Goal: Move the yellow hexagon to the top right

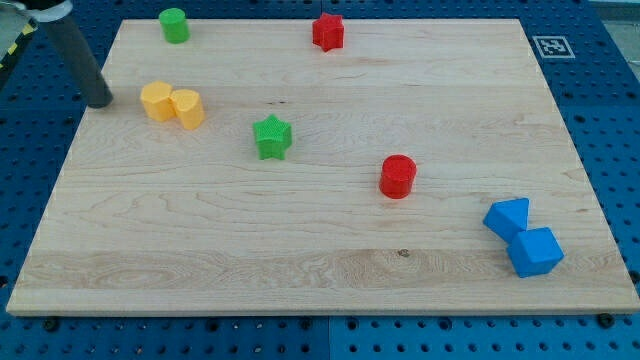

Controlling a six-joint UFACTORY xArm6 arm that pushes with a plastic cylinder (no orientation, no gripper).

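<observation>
The yellow hexagon [156, 101] lies at the view's upper left of the wooden board [320, 230], touching a yellow heart [188, 108] on its right. My tip [99, 102] stands at the board's left edge, a short way left of the yellow hexagon and apart from it. The board's top right corner is far off across the board.
A green cylinder [174, 25] sits at the view's top left and a red star [328, 31] at top centre. A green star [272, 137] lies mid-board, a red cylinder [397, 176] to its lower right. Two blue blocks [507, 217] [534, 251] touch at the lower right.
</observation>
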